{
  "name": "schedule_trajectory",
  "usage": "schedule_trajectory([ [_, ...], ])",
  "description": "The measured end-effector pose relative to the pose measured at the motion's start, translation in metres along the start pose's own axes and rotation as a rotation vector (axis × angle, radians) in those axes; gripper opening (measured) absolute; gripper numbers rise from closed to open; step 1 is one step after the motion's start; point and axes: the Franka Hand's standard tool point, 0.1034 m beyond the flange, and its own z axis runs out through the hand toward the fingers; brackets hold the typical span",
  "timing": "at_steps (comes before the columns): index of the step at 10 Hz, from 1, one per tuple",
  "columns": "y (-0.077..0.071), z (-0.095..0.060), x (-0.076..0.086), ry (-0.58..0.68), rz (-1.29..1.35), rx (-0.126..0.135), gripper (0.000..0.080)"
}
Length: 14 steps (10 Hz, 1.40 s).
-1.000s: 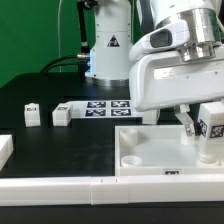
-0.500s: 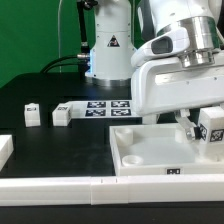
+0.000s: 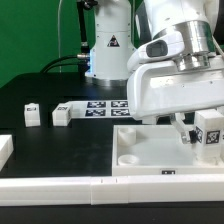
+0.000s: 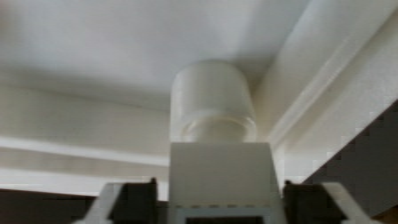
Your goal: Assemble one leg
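Note:
My gripper [image 3: 200, 132] is opening around a white leg [image 3: 210, 134] with a black-and-white tag on its side, upright over the right end of the large white panel [image 3: 150, 150]. The leg's lower end is at the panel's right corner; I cannot tell whether it touches. In the wrist view the leg [image 4: 221, 150] runs out from between my dark fingers [image 4: 135, 205], its end at the panel's round corner socket beside the raised rim. Two more small white legs [image 3: 32, 113] [image 3: 62, 115] stand on the black table at the exterior view's left.
The marker board [image 3: 100, 106] lies on the table behind the panel. White border strips [image 3: 60, 186] run along the front edge, and a white block [image 3: 5, 150] sits at the exterior view's far left. The robot base [image 3: 108, 45] stands at the back.
My gripper and the leg have shifted a little lower over the panel's right end. The white panel has also shifted slightly; the other parts have not moved.

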Motion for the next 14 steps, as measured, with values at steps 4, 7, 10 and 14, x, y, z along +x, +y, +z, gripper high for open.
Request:
schedule_trajectory([
  [4,0.000,0.000,0.000,0.000,0.000,0.000,0.0640],
  [7,0.000,-0.001,0.001,0.001,0.001,-0.001,0.0649],
  [10,0.000,-0.018,0.015,0.015,-0.007,-0.003,0.0649],
  [14,-0.001,-0.020,0.020,-0.012,-0.009,0.007,0.0649],
])
